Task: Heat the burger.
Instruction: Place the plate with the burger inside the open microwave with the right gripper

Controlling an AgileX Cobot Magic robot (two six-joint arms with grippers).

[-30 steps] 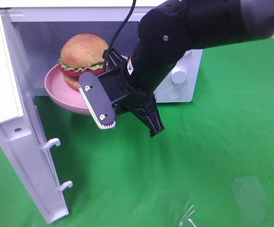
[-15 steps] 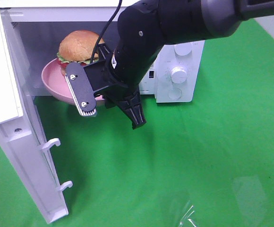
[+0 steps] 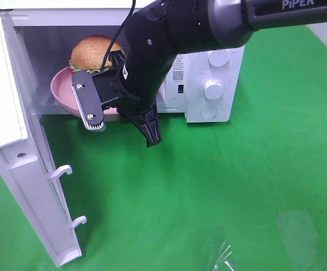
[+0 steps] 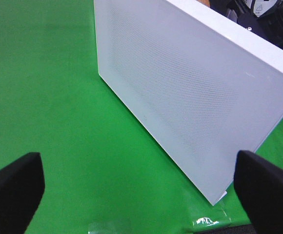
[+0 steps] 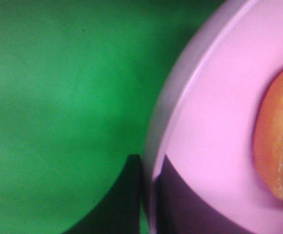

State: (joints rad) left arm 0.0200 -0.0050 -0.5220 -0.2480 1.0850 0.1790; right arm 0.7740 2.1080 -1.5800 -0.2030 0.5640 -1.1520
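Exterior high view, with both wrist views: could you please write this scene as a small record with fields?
microwave: white, on green cloth; door open
burger: upright on pink plate
pink plate: at the cavity's opening, mostly inside
right gripper: jaws shut on the pink plate's rim
left gripper: jaws open, empty, outside the door
stage: plate not yet released, door not yet closed
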